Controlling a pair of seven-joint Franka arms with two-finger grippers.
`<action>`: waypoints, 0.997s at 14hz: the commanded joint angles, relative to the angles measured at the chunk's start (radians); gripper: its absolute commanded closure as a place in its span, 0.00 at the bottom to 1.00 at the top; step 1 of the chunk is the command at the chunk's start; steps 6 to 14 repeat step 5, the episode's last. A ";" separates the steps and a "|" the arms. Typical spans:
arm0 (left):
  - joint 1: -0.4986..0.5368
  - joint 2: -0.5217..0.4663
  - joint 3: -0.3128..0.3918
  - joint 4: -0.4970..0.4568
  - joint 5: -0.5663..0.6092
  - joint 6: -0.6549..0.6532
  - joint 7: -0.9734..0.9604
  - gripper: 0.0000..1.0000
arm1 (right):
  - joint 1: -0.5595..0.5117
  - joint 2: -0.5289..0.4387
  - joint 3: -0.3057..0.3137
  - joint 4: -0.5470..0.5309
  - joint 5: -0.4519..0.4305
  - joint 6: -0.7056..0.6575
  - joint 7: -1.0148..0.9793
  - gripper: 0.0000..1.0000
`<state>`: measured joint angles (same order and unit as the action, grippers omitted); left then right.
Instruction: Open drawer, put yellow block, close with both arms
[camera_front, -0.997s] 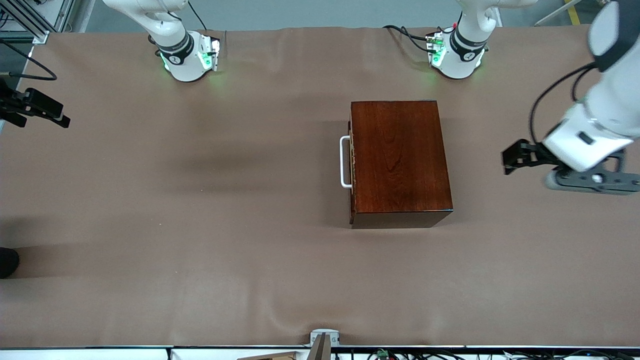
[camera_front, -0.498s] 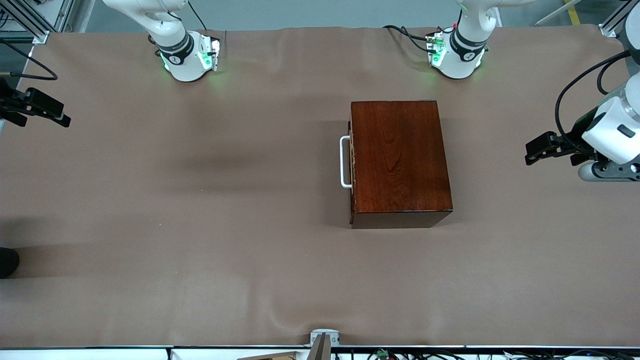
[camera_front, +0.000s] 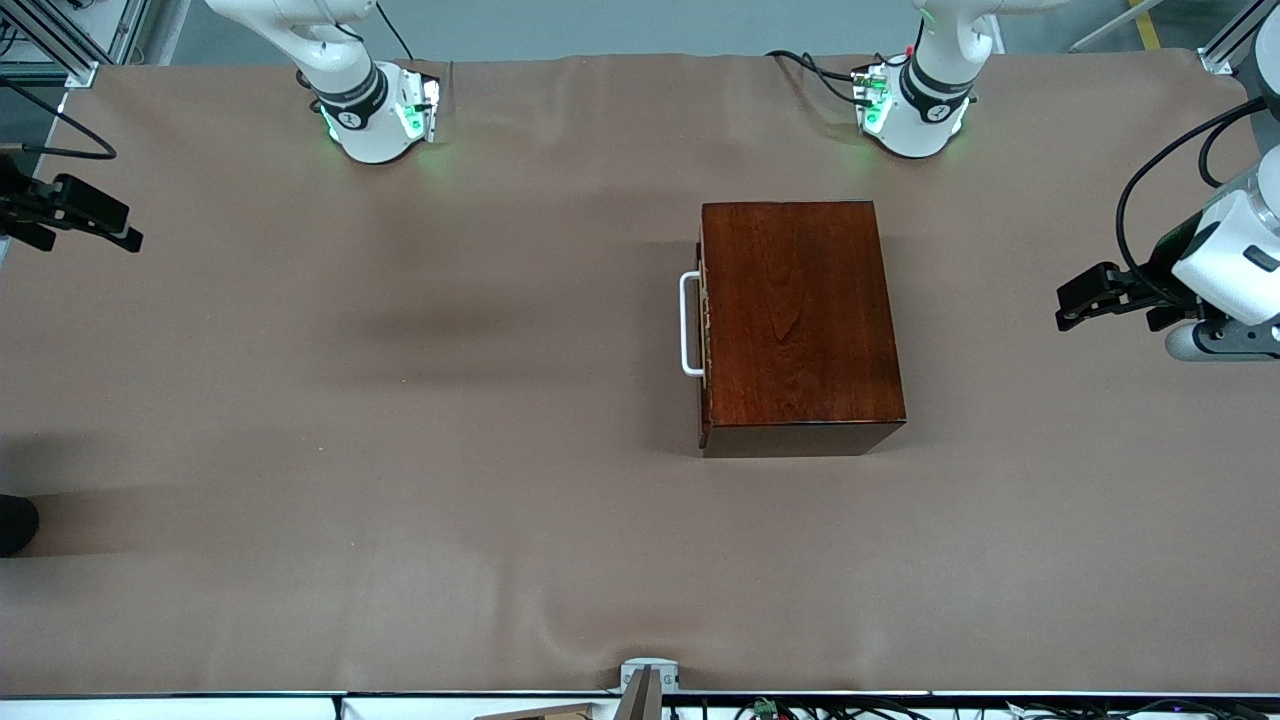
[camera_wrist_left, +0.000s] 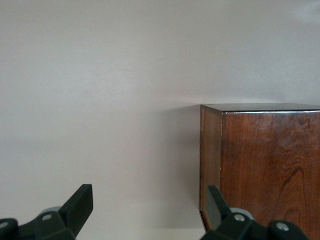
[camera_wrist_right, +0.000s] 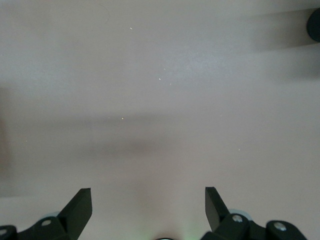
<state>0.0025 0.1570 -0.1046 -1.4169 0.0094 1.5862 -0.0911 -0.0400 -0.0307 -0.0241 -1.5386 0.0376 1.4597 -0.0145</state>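
From the front, the drawer (camera_front: 704, 325) sits shut in the wooden box (camera_front: 800, 320) mid-table; left gripper (camera_front: 1085, 297) and right gripper (camera_front: 75, 212) hover at opposite table edges. Both wrist views show fingers spread wide, empty. Yellow block unseen; with the drawer shut and no block found, the insertion step could stall.

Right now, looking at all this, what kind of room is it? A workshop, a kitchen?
Most likely a robotics lab. Two white arms are bolted at green-lit bases to a cloth-covered table, cables trail off its edges, and the only household thing is a wooden box with its drawer handle.
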 joint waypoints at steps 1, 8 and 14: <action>0.008 -0.033 0.003 -0.034 -0.009 0.017 0.008 0.00 | -0.009 -0.015 0.007 -0.006 -0.010 0.001 0.002 0.00; 0.008 -0.034 0.003 -0.034 -0.006 0.015 0.007 0.00 | -0.012 -0.014 0.007 -0.006 -0.010 0.007 0.002 0.00; 0.008 -0.034 0.003 -0.034 -0.006 0.015 0.007 0.00 | -0.012 -0.014 0.007 -0.006 -0.010 0.007 0.002 0.00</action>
